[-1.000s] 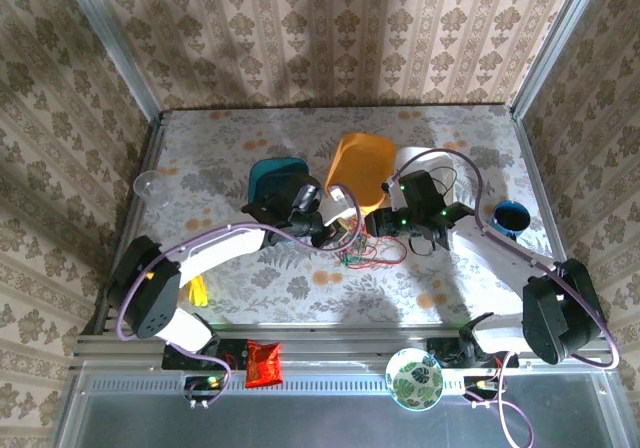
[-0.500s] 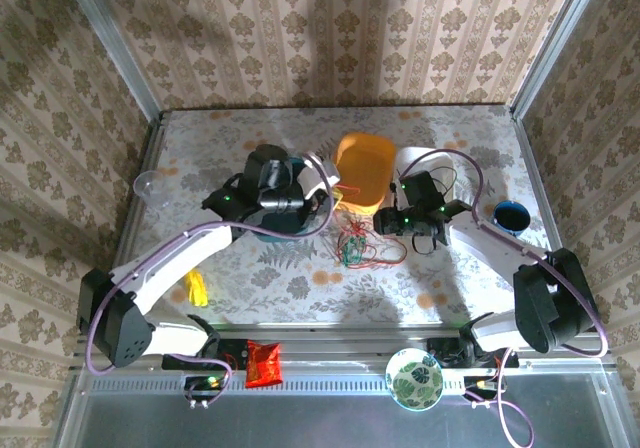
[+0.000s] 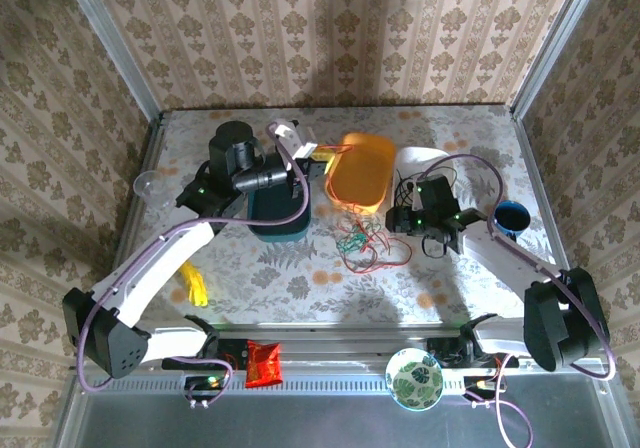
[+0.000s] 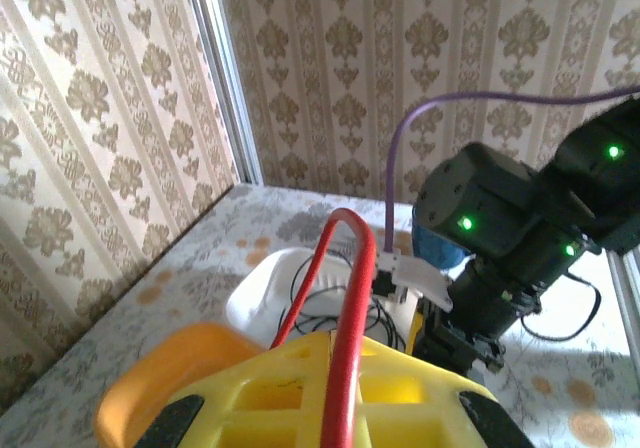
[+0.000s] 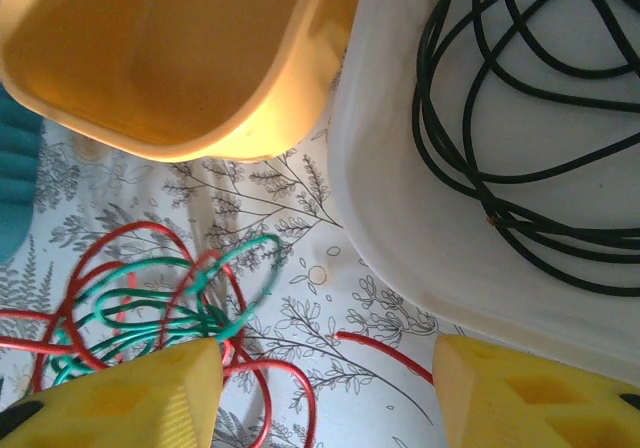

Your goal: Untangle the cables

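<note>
In the overhead view, the left pincer (image 3: 303, 151) is held high over the far side of the desk (image 3: 440, 128). A strand of the red cable (image 3: 345, 218) is stretched from it, past the rim of the orange bowl (image 3: 362, 168), down to the tangle. There the red cable is knotted with the green cable (image 3: 348, 235), between the teal container (image 3: 275, 213) and the right pincer (image 3: 398, 220), which hangs just beside the tangle. The black cable (image 3: 420, 180) is coiled apart in the white tub (image 3: 412, 156).

In the left wrist view, the left pincer (image 4: 335, 418) is clenched on the red cable (image 4: 345, 268), which arches up between the yellow fingers. The white tub (image 4: 265, 293) is seen beyond.

In the right wrist view, the right pincer (image 5: 320, 388) is released, with nothing between its fingers. Beneath it, loops of the red cable (image 5: 150, 230) and the green cable (image 5: 140, 303) are interlaced on the desk (image 5: 300, 298). The black cable (image 5: 520, 98) lies inside the white tub (image 5: 400, 218), next to the empty orange bowl (image 5: 180, 58).

The step in hand is judged to be the drawing of red out of green, with black apparently separated already. For the next move, the green loops would probably need to be pinned or gripped by the right pincer while the red strand is pulled clear. Otherwise the whole knot may simply be dragged along.
</note>
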You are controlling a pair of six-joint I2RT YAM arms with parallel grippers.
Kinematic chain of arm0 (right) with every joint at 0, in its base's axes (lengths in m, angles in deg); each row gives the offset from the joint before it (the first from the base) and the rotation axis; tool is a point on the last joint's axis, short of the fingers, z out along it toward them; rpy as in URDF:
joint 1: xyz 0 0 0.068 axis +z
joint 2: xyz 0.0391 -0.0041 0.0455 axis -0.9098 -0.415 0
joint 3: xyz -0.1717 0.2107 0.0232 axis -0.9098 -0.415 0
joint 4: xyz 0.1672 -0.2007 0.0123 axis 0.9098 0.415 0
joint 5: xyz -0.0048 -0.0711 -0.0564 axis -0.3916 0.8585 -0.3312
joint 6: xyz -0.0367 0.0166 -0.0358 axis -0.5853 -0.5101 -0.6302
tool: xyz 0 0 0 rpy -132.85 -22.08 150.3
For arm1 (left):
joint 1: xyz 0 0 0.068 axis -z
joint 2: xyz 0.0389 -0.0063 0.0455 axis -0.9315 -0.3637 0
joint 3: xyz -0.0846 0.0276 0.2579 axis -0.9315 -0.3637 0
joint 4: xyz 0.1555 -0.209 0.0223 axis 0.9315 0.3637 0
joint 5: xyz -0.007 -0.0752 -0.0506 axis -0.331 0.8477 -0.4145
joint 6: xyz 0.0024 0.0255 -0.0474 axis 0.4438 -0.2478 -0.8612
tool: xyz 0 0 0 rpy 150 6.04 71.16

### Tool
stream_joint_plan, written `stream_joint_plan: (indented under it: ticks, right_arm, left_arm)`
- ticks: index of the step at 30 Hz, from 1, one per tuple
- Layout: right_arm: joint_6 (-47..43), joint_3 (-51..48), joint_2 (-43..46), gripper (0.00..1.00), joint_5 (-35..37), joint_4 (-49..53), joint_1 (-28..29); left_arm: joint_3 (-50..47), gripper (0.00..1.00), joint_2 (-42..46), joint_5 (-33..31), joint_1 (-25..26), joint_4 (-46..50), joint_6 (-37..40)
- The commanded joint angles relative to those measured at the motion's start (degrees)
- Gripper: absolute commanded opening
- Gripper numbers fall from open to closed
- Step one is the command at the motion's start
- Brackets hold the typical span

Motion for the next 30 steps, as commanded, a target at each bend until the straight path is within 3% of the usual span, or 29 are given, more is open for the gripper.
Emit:
stream_joint_plan:
  ticks: [1, 9, 12, 21, 25, 30]
  right_arm:
    - [1.10, -1.68, 2.86, 0.59, 0.31, -2.98, -0.12]
    - [-4.67, 0.50, 3.34, 0.57, -16.49, -3.02, 0.56]
    - [-7.34, 2.68, 0.47, 0.57, -19.34, -0.21, 2.38]
    - [-11.79, 12.10, -12.34, 0.56, -13.22, 2.76, 9.18]
    - [-11.98, 13.89, -17.37, 0.45, -11.15, 4.71, 10.12]
    - [-10.85, 11.78, -19.92, 0.25, -10.99, 4.89, 10.61]
  left_arm:
    - [2.58, 0.00, -1.36, 3.81, -1.69, -10.42, -5.57]
    - [4.72, 0.00, -4.50, 5.68, -2.94, -10.75, -7.30]
    - [3.43, 0.00, -4.08, 4.90, -2.94, -11.26, -7.75]
    - [2.13, 0.00, -2.26, 3.24, -2.85, -9.42, -7.35]
    - [2.18, 0.00, -1.54, 1.04, -2.69, -10.21, -7.16]
    - [5.75, 0.00, -1.73, -15.32, -1.05, -10.47, -8.04]
